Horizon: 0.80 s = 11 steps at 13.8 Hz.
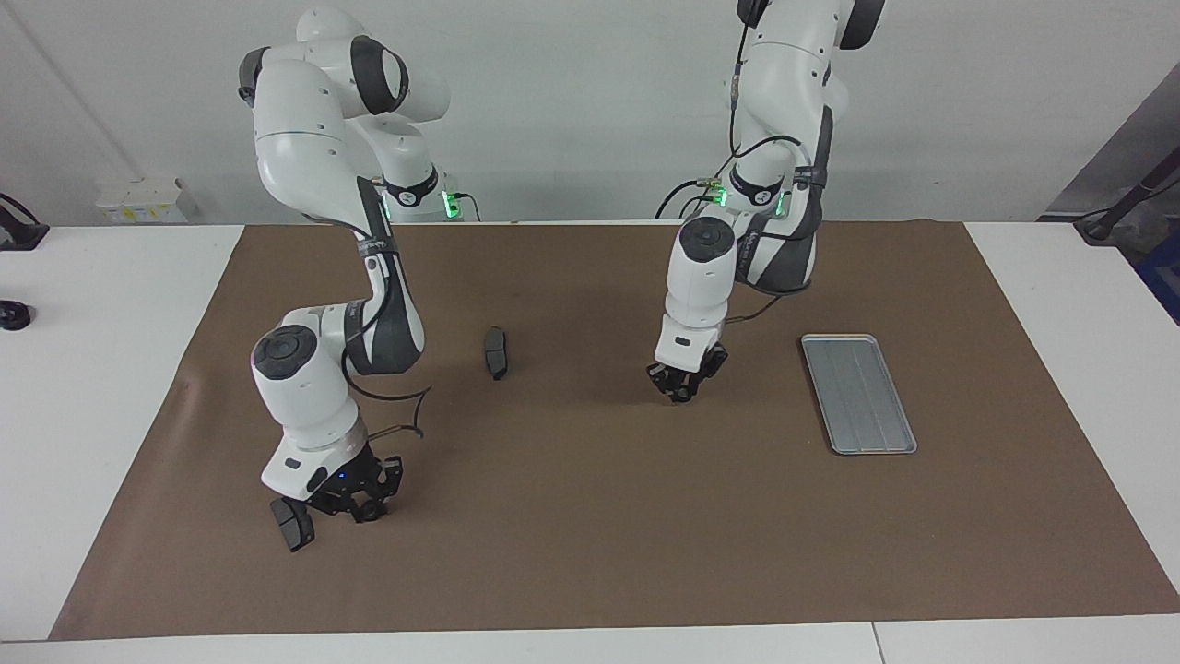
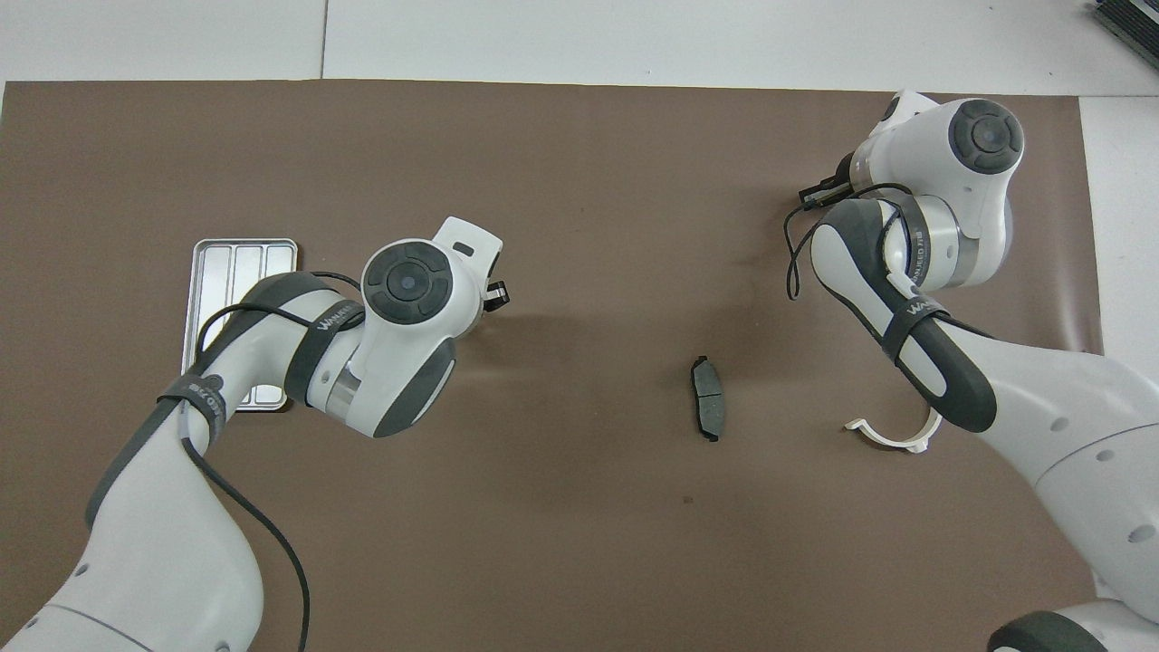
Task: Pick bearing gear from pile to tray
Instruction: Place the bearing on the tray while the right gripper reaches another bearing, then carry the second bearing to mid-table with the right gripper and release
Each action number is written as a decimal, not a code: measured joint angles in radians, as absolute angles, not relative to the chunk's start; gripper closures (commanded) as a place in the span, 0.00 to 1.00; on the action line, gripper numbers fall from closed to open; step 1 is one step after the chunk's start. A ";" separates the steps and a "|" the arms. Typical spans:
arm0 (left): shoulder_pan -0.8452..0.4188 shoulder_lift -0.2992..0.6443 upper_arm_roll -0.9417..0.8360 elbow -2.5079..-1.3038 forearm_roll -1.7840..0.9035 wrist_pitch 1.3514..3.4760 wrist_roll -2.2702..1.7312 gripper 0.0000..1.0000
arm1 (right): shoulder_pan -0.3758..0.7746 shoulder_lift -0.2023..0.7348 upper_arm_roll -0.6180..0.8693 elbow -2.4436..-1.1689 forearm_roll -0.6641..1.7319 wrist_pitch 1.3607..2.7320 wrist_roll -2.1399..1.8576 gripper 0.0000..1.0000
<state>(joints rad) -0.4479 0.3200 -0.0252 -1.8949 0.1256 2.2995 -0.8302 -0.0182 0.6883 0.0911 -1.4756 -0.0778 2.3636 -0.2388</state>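
The silver-grey ridged tray (image 1: 857, 392) lies toward the left arm's end of the brown mat; it also shows in the overhead view (image 2: 237, 263), partly covered by the left arm. My left gripper (image 1: 684, 387) hangs low over the bare mat between the tray and a dark grey brake pad (image 1: 496, 351). My right gripper (image 1: 358, 503) is down at the mat beside a second brake pad (image 1: 293, 527), toward the right arm's end. Something small and dark sits at its tips; I cannot tell whether it is a gear. No gear shows clearly.
A white half-ring bracket (image 2: 892, 439) lies by the right arm's forearm, nearer to the robots than the right gripper. The first brake pad also shows in the overhead view (image 2: 708, 409), mid-mat. The brown mat (image 1: 599, 516) covers most of the white table.
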 measured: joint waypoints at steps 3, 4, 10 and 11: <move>-0.306 0.219 -0.023 -1.882 0.114 2.197 -0.675 1.00 | -0.012 0.686 0.099 -1.426 -0.078 2.258 -0.171 1.00; -0.249 0.195 -0.022 -1.883 0.090 2.175 -0.590 1.00 | 0.000 0.684 0.104 -1.401 -0.078 2.213 -0.132 1.00; 0.048 0.168 -0.017 -1.973 -0.007 2.175 -0.124 1.00 | 0.289 0.676 0.108 -1.326 -0.082 2.127 0.263 1.00; 0.053 0.161 -0.018 -2.013 -0.008 2.196 -0.115 1.00 | 0.324 0.676 0.107 -1.325 -0.082 2.135 0.301 1.00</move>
<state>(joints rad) 0.0533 0.1607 -0.0177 -2.0130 -0.0076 2.1957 -0.1153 0.3237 0.6757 0.1074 -1.3250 -0.0822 2.1347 0.3008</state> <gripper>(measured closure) 0.652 0.648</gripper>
